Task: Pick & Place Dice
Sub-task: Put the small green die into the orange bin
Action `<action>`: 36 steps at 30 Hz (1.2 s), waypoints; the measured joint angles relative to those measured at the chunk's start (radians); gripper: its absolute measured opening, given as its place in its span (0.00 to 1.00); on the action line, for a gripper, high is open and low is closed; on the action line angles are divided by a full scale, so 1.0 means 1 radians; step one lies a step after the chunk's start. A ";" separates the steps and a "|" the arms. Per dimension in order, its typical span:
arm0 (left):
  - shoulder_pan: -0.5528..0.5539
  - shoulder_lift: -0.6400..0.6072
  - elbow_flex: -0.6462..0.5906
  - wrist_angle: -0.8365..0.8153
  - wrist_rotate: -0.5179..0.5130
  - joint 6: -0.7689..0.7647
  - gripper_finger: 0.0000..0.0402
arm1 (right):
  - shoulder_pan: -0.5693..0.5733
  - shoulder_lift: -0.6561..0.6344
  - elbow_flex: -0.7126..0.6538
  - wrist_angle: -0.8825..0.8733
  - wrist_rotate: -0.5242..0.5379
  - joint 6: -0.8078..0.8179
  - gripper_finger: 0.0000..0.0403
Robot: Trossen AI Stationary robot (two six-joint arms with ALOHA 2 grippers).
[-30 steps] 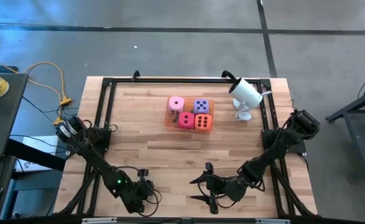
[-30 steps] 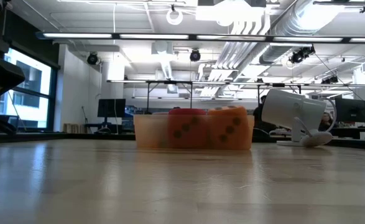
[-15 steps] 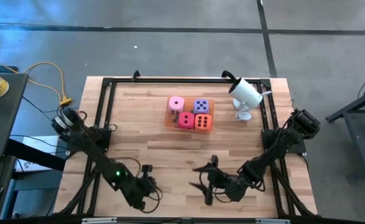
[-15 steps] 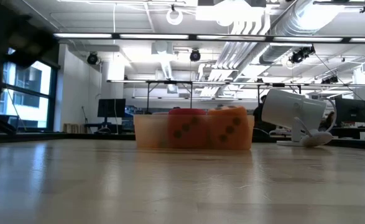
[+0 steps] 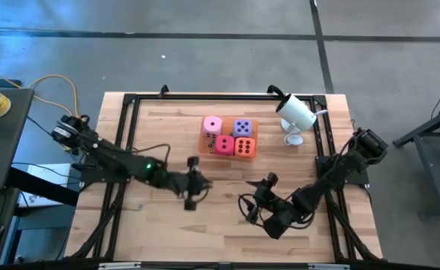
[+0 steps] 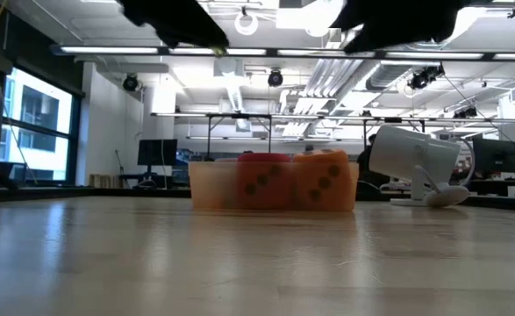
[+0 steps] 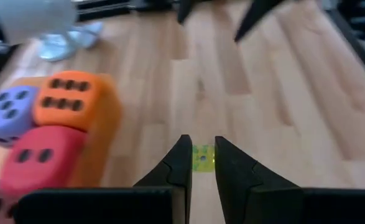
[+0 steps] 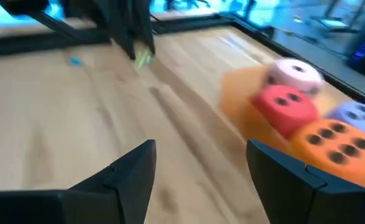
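High view: four dice [image 5: 228, 136] in a tray [image 5: 203, 142], beyond both fingers.
Left fingers [image 5: 193, 184] closed on a small yellow-green die; right fingers [image 5: 254, 204] spread apart, empty, over the desk [image 5: 160, 142].

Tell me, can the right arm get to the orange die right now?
Probably yes. The right tool is open, holds nothing, and only bare table lies between it and the orange die, which sits at the tray's near edge beside the red die.

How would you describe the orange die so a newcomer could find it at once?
On the wooden table, look at the far middle for the flat translucent orange tray that holds four dice in a square. The orange die sits at the near corner on the white camera's side, beside the red die and in front of the lavender die; no other die is orange.
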 joint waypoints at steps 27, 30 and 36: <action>0.509 0.021 0.000 0.085 0.228 0.006 0.10 | -0.141 -0.003 0.000 -0.449 -0.097 0.108 0.59; 0.555 0.057 0.000 0.071 0.230 0.002 0.10 | -0.141 -0.003 0.000 -0.460 -0.095 0.108 0.59; 0.607 0.134 -0.002 0.061 0.274 0.002 0.10 | -0.137 -0.004 0.000 -0.467 -0.101 0.113 0.59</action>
